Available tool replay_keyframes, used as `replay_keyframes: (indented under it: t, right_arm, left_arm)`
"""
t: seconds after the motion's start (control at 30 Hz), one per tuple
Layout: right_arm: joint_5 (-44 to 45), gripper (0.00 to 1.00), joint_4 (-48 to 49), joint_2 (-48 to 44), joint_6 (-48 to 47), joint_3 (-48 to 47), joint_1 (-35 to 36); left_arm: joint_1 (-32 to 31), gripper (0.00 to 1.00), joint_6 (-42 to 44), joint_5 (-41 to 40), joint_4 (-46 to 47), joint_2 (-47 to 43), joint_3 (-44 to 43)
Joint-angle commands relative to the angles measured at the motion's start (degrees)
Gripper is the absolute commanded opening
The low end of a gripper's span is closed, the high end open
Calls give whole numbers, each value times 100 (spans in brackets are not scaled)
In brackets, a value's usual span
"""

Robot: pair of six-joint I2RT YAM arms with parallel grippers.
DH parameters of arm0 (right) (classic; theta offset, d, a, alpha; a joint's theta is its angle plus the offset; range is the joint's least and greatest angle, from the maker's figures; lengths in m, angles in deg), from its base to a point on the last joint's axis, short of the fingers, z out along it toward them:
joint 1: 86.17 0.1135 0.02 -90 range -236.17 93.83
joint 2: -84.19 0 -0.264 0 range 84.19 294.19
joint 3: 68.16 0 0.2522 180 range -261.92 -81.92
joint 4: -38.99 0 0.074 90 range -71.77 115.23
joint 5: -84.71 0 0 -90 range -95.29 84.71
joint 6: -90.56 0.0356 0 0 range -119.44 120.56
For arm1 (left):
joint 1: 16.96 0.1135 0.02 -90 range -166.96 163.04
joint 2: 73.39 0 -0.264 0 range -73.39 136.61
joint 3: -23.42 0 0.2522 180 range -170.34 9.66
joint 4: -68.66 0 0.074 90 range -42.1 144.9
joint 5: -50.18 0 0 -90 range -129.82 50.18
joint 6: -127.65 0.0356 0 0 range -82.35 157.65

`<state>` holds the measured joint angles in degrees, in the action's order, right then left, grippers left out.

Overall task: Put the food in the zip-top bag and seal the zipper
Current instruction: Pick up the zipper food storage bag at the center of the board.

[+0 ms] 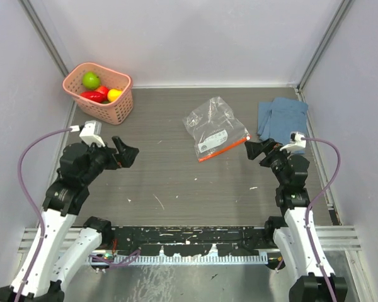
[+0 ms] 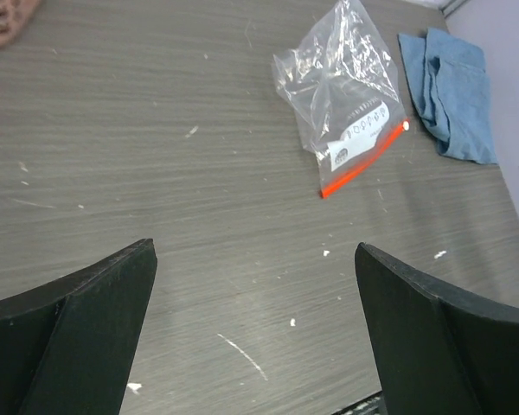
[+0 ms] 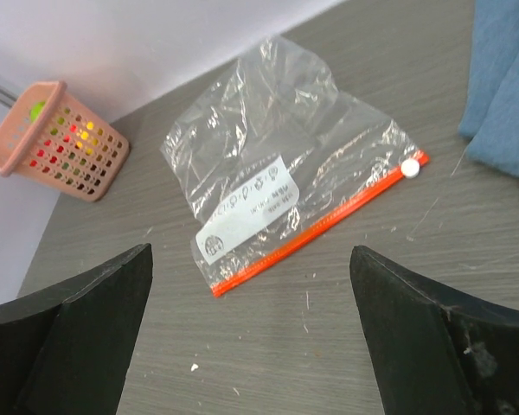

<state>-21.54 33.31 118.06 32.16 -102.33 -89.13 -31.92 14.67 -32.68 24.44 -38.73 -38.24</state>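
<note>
The clear zip-top bag (image 1: 215,128) lies flat and empty on the table, right of centre, its white label up. Its orange-red zipper (image 1: 223,149) runs along the near edge, with a small white slider (image 3: 410,169) at the right end. The food (image 1: 101,89), green, red and yellow pieces, sits in the pink basket (image 1: 116,107) at the back left. My left gripper (image 1: 127,153) hovers open over bare table, left of the bag (image 2: 346,95). My right gripper (image 1: 254,150) stands open just right of the zipper's end, nothing between its fingers; the bag (image 3: 277,186) lies ahead of it.
A folded blue cloth (image 1: 281,117) lies at the back right, close to the bag and the right gripper. Grey walls close in the table on three sides. A black rail (image 1: 195,242) runs along the near edge between the arm bases.
</note>
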Motion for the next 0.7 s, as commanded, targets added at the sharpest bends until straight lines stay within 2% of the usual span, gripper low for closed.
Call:
replay_keyframes:
  t: [0.0,0.2,0.47,0.67]
  right_arm:
    - [-251,100,792,312,161,146,99]
    - [-428,100,1651,1005,546,460,167]
    - [-605,97,2770,2296,806,624,321]
    - [-449,96,3076,2633,648,735,459]
  left_arm:
    - [20,98,-841,554,839,546,95]
    - [-248,100,-1335,956,1894,1451,401]
    - [-1251,99,-1423,390,3043,2735,442]
    - [-1689,97,-1543,7,3860,3869,227]
